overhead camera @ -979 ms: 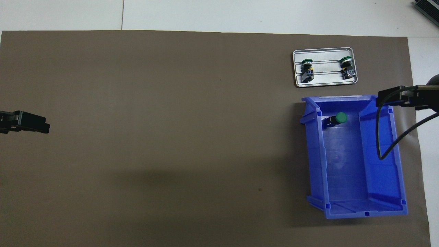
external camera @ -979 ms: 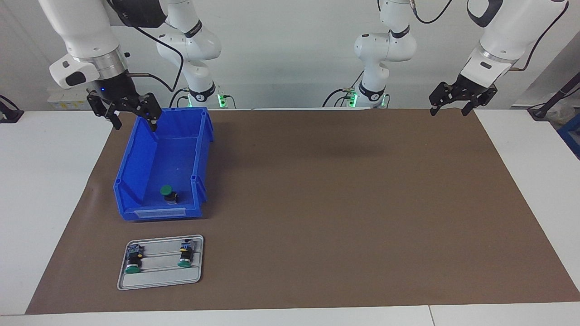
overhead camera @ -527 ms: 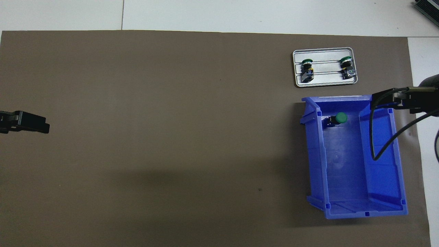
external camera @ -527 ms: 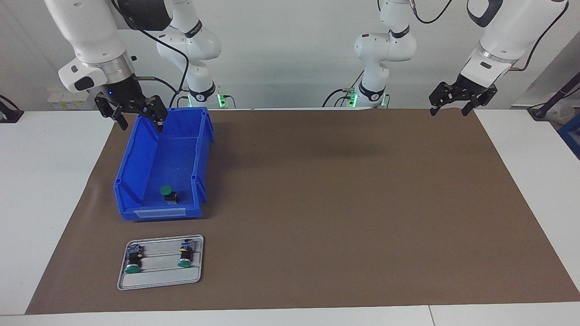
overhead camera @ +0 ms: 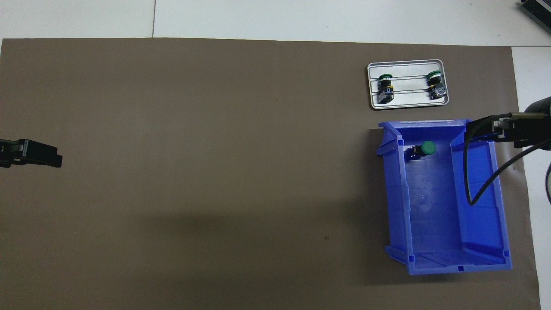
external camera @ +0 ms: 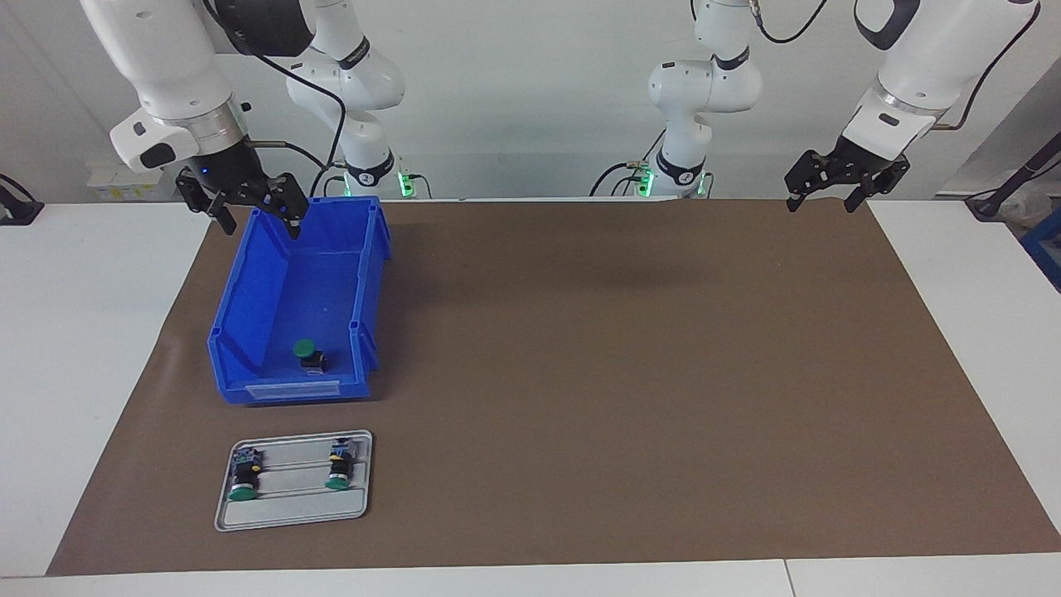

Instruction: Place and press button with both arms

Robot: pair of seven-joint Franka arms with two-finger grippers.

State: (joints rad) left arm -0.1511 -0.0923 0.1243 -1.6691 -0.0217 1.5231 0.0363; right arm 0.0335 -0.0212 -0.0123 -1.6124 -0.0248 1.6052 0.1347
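A green-capped button [external camera: 306,351] [overhead camera: 425,148] stands in the blue bin [external camera: 249,286] [overhead camera: 495,202], at the bin's end farther from the robots. Two more buttons [external camera: 243,479] [external camera: 338,469] lie on their sides on the grey tray [external camera: 290,517] [overhead camera: 409,103]. My right gripper [external camera: 259,227] [overhead camera: 478,129] hangs open and holds nothing, over the bin's end farther from the robots. My left gripper [external camera: 821,205] [overhead camera: 54,155] waits open and holds nothing, over the mat's edge at the left arm's end of the table.
A brown mat [external camera: 622,373] covers most of the white table. The tray sits on it farther from the robots than the bin. A black cable [overhead camera: 478,189] loops from the right wrist over the bin.
The right gripper has shifted a little over the bin, still open. The left arm has not moved.
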